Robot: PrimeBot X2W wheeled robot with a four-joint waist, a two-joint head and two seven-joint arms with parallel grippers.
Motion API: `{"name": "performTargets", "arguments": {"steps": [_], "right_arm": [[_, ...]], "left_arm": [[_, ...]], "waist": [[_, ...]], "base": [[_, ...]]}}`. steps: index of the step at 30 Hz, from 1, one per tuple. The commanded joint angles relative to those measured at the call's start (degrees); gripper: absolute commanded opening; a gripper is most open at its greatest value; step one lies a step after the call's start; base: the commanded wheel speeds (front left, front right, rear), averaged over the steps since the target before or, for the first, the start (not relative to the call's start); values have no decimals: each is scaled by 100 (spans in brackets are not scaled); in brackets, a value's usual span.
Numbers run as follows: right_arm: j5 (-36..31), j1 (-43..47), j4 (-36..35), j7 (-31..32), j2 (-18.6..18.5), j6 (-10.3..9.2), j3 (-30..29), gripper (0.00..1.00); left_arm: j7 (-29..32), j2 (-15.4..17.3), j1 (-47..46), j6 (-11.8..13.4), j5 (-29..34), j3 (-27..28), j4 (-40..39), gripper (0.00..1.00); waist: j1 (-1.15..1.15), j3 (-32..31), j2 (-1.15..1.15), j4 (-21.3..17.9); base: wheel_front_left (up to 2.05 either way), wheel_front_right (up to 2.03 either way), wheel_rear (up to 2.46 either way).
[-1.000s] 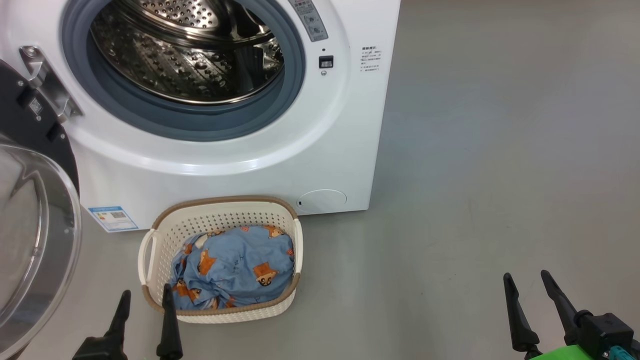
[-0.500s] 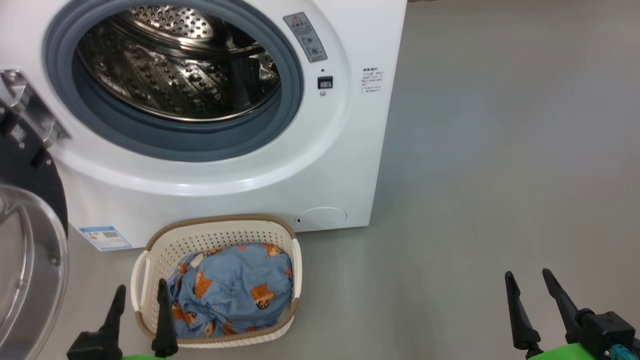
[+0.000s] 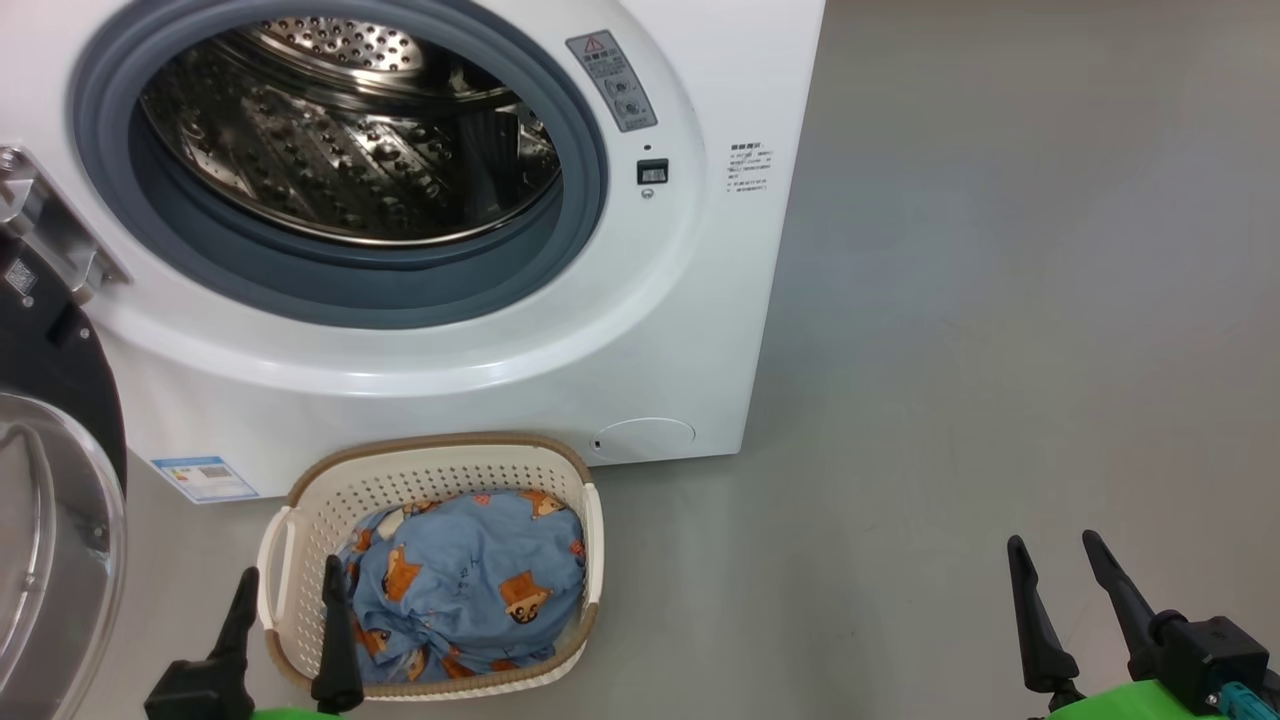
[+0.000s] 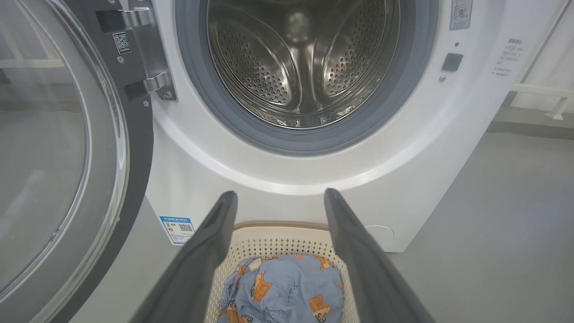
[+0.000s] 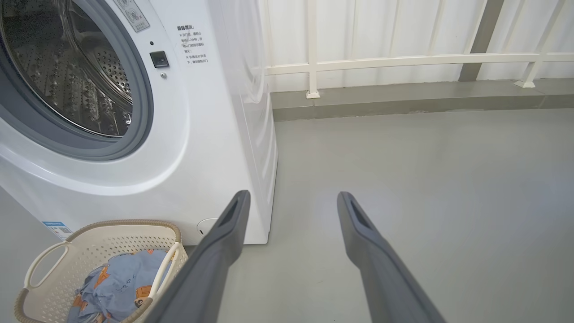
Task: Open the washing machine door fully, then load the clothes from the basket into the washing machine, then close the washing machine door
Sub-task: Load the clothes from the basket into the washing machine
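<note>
The white washing machine (image 3: 690, 300) stands with its steel drum (image 3: 340, 140) exposed. Its door (image 3: 50, 500) hangs swung out to the left, black rim and clear glass bowl (image 4: 40, 148) facing me. On the floor in front sits the cream basket (image 3: 430, 470) holding the light blue clothes (image 3: 470, 580) printed with orange figures. My left gripper (image 3: 290, 580) is open, hovering at the basket's near left corner, nothing between its fingers. My right gripper (image 3: 1055, 555) is open over bare floor far to the right. In the left wrist view the clothes (image 4: 287, 287) lie below the fingertips (image 4: 226, 202).
Grey floor (image 3: 1000, 300) spreads to the right of the machine. A white railing (image 5: 403, 58) and wall run behind it in the right wrist view. A blue label sticker (image 3: 205, 478) and a round flap (image 3: 645, 438) sit low on the machine's front.
I have driven forward towards the machine, so machine and basket sit lower and slightly left in view. The left gripper stands a little nearer the basket's left handle. Both grippers stay open.
</note>
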Motion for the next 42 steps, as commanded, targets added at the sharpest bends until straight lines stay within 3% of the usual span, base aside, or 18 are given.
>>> {"name": "performTargets", "arguments": {"steps": [1,11,12,23,28,36,42], "right_arm": [[63,-193,-113,-51,-67,9,157,100],[162,-314,-89,-51,-58,9,265,100],[309,-637,-87,-51,-48,9,442,100],[590,-1305,-48,-51,-73,9,790,100],[688,-1514,-37,-51,-79,9,904,100],[807,-1727,-62,-51,-89,9,1006,100],[881,-1788,-98,-51,-74,9,1073,100]], "left_arm": [[-32,60,-193,53,53,154,-138,100],[-32,60,-435,165,107,-43,165,100],[-32,60,-1293,215,151,-299,1158,100],[365,360,-3226,340,99,-169,3482,100],[672,654,-3833,375,117,-142,4276,100],[1236,923,-4804,139,-186,27,5170,100],[1720,1085,-5210,244,-373,181,5563,100]], "waist": [[0,12,0,-5],[0,417,0,-191],[0,1298,0,-451],[0,2729,0,-874],[0,3067,0,-1074],[0,3669,0,-1379],[0,3977,0,-1544]], "base": [[0,0,0],[0,0,0],[0,0,0],[0,0,0],[0,0,0],[0,0,0],[0,0,0]]}}
